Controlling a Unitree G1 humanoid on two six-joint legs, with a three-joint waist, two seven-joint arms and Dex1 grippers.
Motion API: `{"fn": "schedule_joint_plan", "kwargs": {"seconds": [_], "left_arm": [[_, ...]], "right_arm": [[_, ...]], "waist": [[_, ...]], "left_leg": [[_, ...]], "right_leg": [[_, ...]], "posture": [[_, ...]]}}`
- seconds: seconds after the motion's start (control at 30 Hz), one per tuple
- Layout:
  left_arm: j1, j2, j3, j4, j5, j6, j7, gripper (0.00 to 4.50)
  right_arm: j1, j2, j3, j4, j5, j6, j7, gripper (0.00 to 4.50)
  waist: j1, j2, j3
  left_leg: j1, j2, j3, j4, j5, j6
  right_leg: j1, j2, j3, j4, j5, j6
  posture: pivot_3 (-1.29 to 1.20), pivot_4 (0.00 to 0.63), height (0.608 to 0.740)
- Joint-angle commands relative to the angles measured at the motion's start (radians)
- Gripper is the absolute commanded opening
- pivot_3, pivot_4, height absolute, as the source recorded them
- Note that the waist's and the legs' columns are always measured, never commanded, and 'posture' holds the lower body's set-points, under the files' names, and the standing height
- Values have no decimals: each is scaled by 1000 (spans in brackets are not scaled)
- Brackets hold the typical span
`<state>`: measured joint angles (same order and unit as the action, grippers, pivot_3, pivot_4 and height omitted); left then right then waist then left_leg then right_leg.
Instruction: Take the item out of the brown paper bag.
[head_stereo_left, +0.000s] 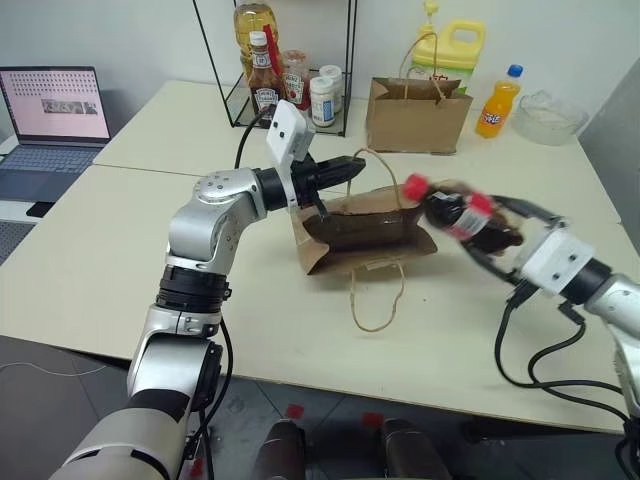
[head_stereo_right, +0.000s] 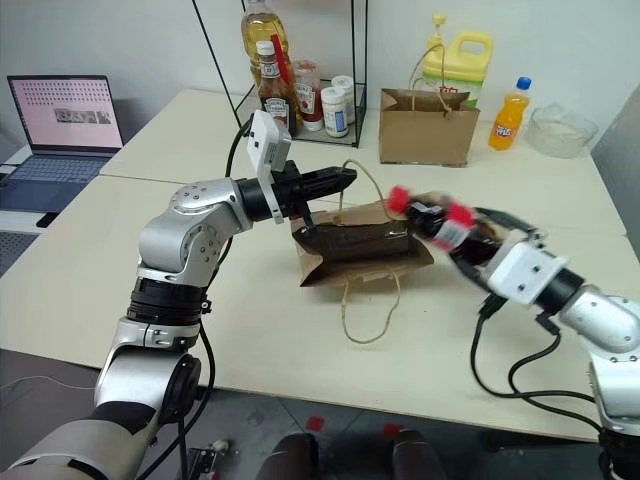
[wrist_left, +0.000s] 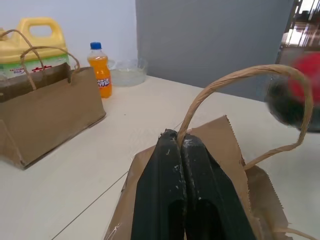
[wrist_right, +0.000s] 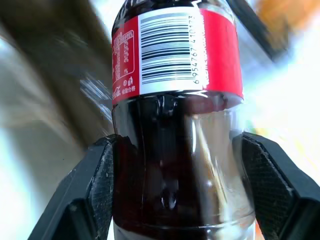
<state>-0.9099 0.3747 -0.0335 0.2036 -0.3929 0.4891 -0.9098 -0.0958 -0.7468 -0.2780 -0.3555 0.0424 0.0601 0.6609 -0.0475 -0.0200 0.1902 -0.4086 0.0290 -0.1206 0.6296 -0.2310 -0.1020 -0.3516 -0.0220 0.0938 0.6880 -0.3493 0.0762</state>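
While the right gripper (wrist_right: 175, 195) clamps the cola bottle (wrist_right: 175, 100), its barcode reads clearly.

The cola bottle (head_stereo_left: 462, 216) is sharp against motion blur, its cap cut off in the right wrist view. The paper bag (head_stereo_left: 368, 232) interior is shadowed, contents unreadable.

The pale counter (head_stereo_left: 120, 270) carries a creased paper bag (head_stereo_left: 365, 232) lying open. Behind that bag stand a wire rack (head_stereo_left: 290, 90), a neater bag (head_stereo_left: 418, 115), an orange soda bottle (head_stereo_left: 497, 103), a clear bowl (head_stereo_left: 548, 115); a laptop (head_stereo_left: 50, 130) sits far left.
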Motion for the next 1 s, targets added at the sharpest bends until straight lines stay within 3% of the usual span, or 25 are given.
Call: {"fn": "schedule_joint_plan", "kwargs": {"seconds": [0.03, 0.17, 0.43, 0.57, 0.6, 0.83, 0.97, 1.0], "left_arm": [[-31, 3, 7, -9, 1, -25, -9, 0], [-37, -2, 5, -5, 2, -27, -10, 0], [-23, 2, 7, -31, 1, -19, -5, 0], [-9, 9, 10, -54, -3, -10, 3, 0], [-6, 10, 10, -59, -3, -7, 5, 0], [10, 18, 13, -86, -7, 6, 12, 0], [2, 30, 20, -65, 4, -5, 18, 0], [-6, 30, 26, -50, 8, -11, 27, 186]], "right_arm": [[-25, -58, -21, 71, -39, 174, -25, 3120], [-86, -137, 76, 125, -2, 421, 87, 3120], [-223, -215, 228, 215, 1, 563, 211, 3120], [-233, -234, 263, 230, -17, 559, 219, 4462], [-231, -235, 264, 229, -12, 554, 224, 4462], [-207, -194, 179, 151, 73, 570, 214, 4462], [-214, -56, 31, -13, 214, 655, 125, 4462], [-203, -35, 18, -53, 221, 641, 109, 4490]], "waist": [[0, 0, 0], [-5, 2, 1], [-9, 3, 1], [-7, 3, 1], [-7, 3, 1], [-6, 3, 1], [-8, 3, 1], [-8, 3, 1]], "left_leg": [[0, 0, 0, 0, 0, 0], [0, 0, 2, 0, 0, 0], [0, 0, 3, 0, -1, 1], [0, 0, 3, 0, 0, 1], [0, 0, 3, 0, 0, 1], [0, 0, 3, 0, 0, 1], [0, 0, 3, 0, 0, 0], [0, 0, 3, 0, 0, 0]], "right_leg": [[0, 0, 0, 0, 0, 0], [-1, 0, 2, 0, 0, 0], [-1, 0, 3, 0, 0, 0], [-1, 0, 2, -1, 0, 0], [-1, -1, 2, -1, 0, 0], [-1, -1, 2, 0, 0, 0], [-1, 0, 2, 0, 0, 0], [-1, 0, 2, 1, 0, 0]], "posture": [[0, 150, 740], [0, 150, 740], [0, 150, 740], [0, 150, 740], [0, 150, 740], [0, 150, 740], [0, 150, 740], [0, 150, 740]]}}
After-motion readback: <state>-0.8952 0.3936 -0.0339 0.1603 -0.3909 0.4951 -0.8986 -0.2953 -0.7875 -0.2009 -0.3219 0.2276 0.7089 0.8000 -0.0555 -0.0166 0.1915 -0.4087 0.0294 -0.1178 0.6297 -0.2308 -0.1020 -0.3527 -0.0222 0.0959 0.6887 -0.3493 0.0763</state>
